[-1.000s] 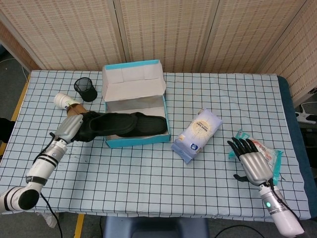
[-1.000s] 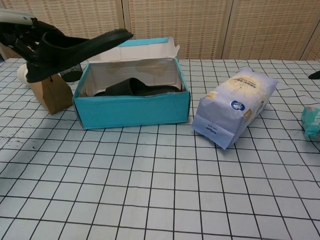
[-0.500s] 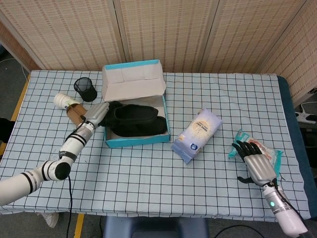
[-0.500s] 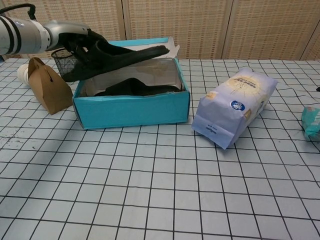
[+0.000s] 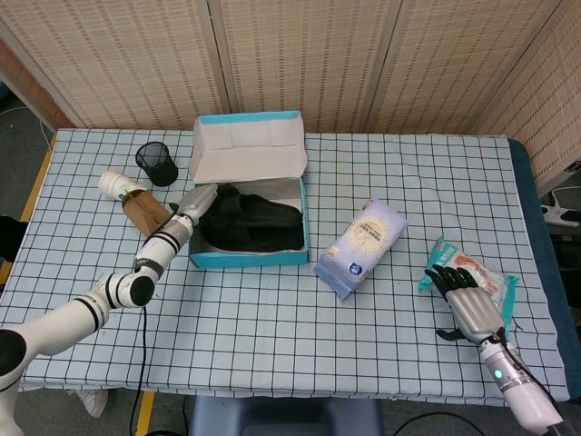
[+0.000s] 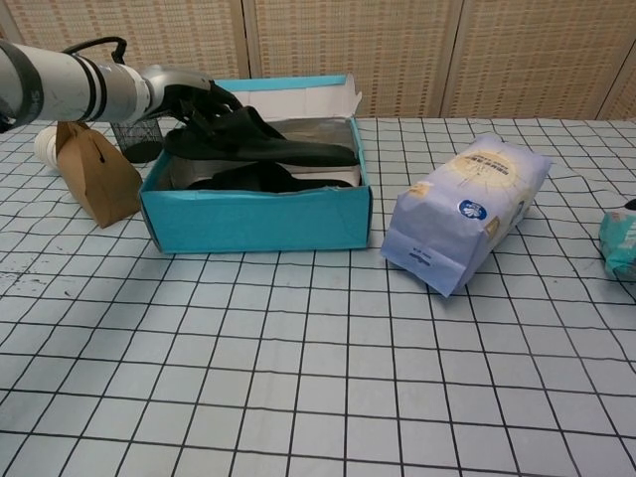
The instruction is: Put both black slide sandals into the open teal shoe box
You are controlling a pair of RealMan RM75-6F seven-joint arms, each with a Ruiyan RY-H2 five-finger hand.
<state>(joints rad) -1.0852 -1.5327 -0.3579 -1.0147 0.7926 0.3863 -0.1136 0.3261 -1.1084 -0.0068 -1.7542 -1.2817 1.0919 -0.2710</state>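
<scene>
The open teal shoe box (image 5: 245, 258) (image 6: 256, 217) stands left of centre with its lid up at the back. One black slide sandal (image 6: 263, 177) lies on its floor. A second black sandal (image 5: 259, 216) (image 6: 260, 141) hangs over the box opening, gripped at its toe end by my left hand (image 5: 197, 203) (image 6: 187, 100) above the box's left side. My right hand (image 5: 465, 296) hovers at the right near the table's front, fingers spread and holding nothing, beside a snack packet.
A white and blue flour bag (image 5: 360, 246) (image 6: 466, 210) lies right of the box. A brown paper box (image 5: 145, 212) (image 6: 92, 171), a black mesh cup (image 5: 157, 163) and a white cup (image 5: 116, 184) stand left of it. A teal snack packet (image 5: 474, 274) lies far right.
My left hand carried the second sandal rightward from beside the box to over its opening and lowered it. The right hand drew back slightly toward the front edge.
</scene>
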